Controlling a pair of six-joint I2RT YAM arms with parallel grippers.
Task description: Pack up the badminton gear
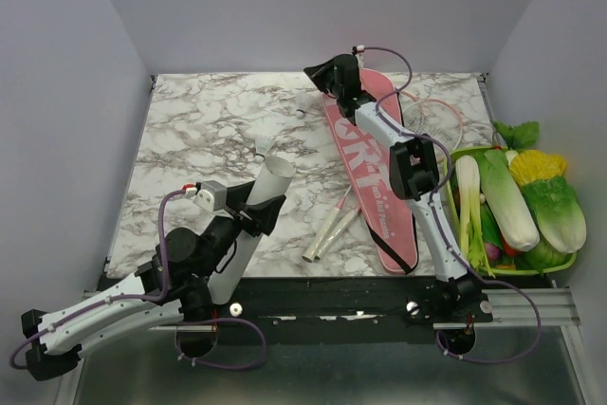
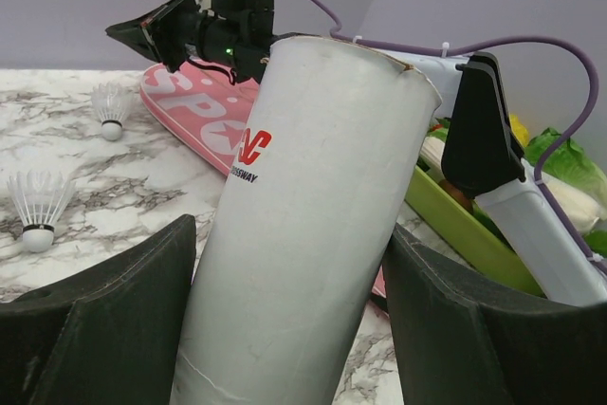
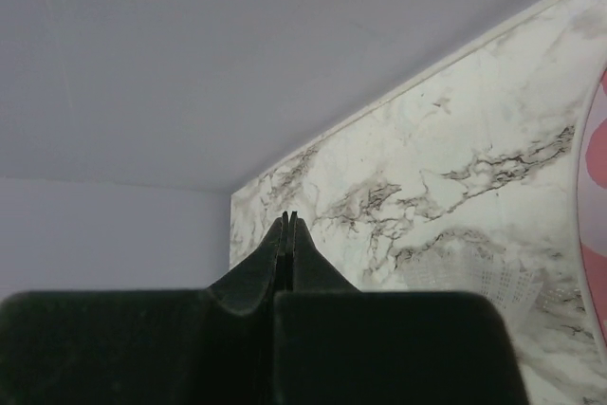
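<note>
My left gripper [image 2: 289, 234] is shut on the long white tube [image 2: 313, 215], its black fingers [image 2: 114, 320] pressed to both sides. From above, the tube [image 1: 269, 184] leans up over the table's near left in that gripper [image 1: 258, 215]. The pink bag [image 1: 372, 170] with white lettering lies lengthwise at centre right. The pink-white rackets' handles [image 1: 332, 228] stick out beside it, and a racket head [image 1: 432, 119] lies to the bag's right. My right gripper [image 1: 316, 72] hovers at the bag's far end, shut [image 3: 288, 220], with nothing visible between its jaws.
A green tray [image 1: 453, 160] of toy vegetables [image 1: 531, 198] stands at the right edge, close to the right arm. Two shuttlecocks [image 2: 38, 211] [image 2: 112, 106] sit on the marble table [image 1: 190, 139] left of the bag. Walls enclose the back and sides.
</note>
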